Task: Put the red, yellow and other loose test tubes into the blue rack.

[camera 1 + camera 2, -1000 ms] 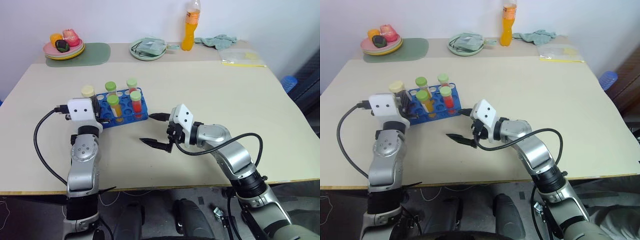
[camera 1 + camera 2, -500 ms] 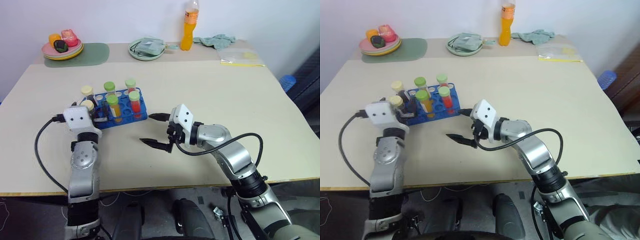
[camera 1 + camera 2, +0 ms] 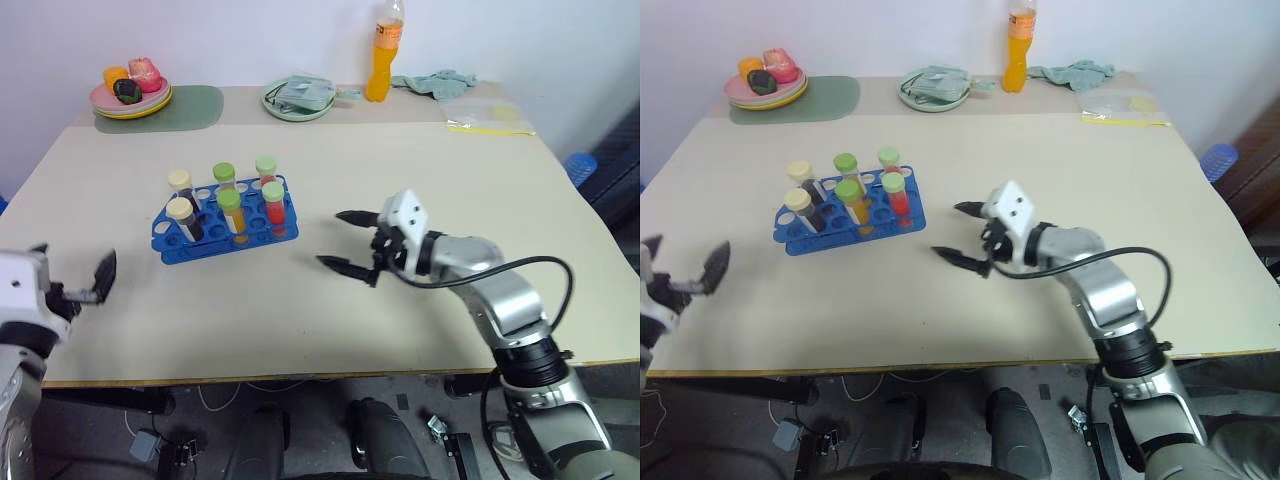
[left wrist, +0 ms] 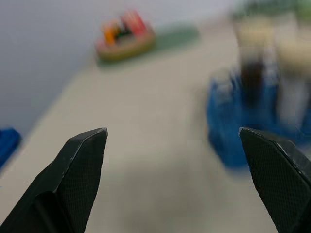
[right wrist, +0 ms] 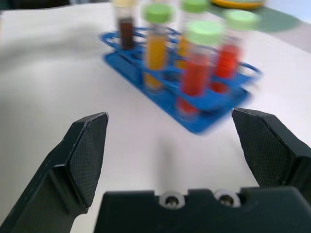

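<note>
The beige table [image 3: 400, 160] has a smooth matte top. The blue rack [image 3: 224, 222] stands on it toward my left side, a flat plastic block with rows of round holes. Six tubes stand upright in it: four with green caps [image 3: 230, 198], holding red or orange-yellow liquid, and two with cream caps [image 3: 179, 179], holding dark liquid. At the far edge a pale green plate [image 3: 297, 98] holds a folded cloth, and a pink plate [image 3: 130, 98] on a green mat [image 3: 190, 105] holds small toy foods. A tall bottle [image 3: 378, 55] with orange drink stands near a crumpled cloth [image 3: 432, 81].

My right claw [image 3: 348, 242] hovers just beside the rack, spread wide and empty. My left claw [image 4: 175, 145] is spread too, empty, well apart from the rack.
</note>
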`<state>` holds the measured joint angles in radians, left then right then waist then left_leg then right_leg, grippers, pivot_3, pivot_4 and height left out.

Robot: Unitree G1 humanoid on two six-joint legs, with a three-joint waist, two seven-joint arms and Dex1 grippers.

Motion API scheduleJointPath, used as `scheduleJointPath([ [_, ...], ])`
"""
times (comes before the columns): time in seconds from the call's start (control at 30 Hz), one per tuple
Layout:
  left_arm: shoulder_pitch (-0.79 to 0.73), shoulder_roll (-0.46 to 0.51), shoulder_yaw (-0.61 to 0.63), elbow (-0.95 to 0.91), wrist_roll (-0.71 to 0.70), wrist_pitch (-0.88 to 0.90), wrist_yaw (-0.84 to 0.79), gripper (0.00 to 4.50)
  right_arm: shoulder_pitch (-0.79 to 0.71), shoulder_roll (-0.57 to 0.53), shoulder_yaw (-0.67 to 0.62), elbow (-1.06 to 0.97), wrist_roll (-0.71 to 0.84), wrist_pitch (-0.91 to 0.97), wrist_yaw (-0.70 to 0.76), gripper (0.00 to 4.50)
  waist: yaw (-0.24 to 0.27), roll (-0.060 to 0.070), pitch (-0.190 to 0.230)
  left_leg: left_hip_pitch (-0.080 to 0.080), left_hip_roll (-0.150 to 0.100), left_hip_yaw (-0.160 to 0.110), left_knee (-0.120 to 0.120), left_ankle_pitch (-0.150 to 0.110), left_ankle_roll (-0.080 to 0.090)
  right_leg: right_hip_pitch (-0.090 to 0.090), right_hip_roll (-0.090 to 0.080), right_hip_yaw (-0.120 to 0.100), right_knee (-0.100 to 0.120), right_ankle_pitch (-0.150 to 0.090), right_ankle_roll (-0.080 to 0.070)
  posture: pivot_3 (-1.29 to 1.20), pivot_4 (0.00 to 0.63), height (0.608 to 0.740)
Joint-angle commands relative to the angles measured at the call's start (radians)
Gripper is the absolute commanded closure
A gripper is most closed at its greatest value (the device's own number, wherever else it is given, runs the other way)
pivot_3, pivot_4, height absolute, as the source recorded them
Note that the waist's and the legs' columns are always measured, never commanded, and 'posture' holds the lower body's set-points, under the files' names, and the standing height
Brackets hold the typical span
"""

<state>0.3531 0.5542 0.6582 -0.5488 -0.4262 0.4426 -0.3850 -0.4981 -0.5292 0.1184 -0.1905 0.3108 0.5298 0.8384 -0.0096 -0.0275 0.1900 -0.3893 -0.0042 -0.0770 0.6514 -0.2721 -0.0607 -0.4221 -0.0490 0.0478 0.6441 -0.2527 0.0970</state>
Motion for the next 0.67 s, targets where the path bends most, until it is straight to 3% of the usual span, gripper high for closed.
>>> scheduleJointPath([
  [0.03,0.033,0.008,0.011,-0.018,0.006,-0.037,-0.046,0.03,0.024,-0.075,-0.085,0.050,0.006,-0.025,0.028,0.00,-0.003,0.000,0.000,0.000,0.000,0.000,0.000,0.000,0.000,0.000,0.000,0.000,0.000,0.000,0.000,0.00,0.150,0.740],
  [0.3,0.028,-0.025,-0.046,0.007,0.052,-0.045,-0.027,0.03,0.031,-0.159,-0.137,0.211,-0.035,-0.121,0.036,0.00,-0.012,0.001,0.001,0.002,0.001,0.002,-0.002,0.000,0.000,0.000,0.001,0.001,0.001,0.001,0.002,0.00,0.150,0.740],
  [0.67,0.031,-0.119,-0.113,-0.013,0.116,-0.040,0.073,0.03,0.019,-0.097,-0.103,0.354,-0.080,-0.238,0.025,0.00,-0.009,0.001,0.001,0.002,0.001,0.002,-0.002,0.000,0.000,-0.001,0.001,0.002,0.001,0.001,0.002,0.00,0.150,0.740],
])
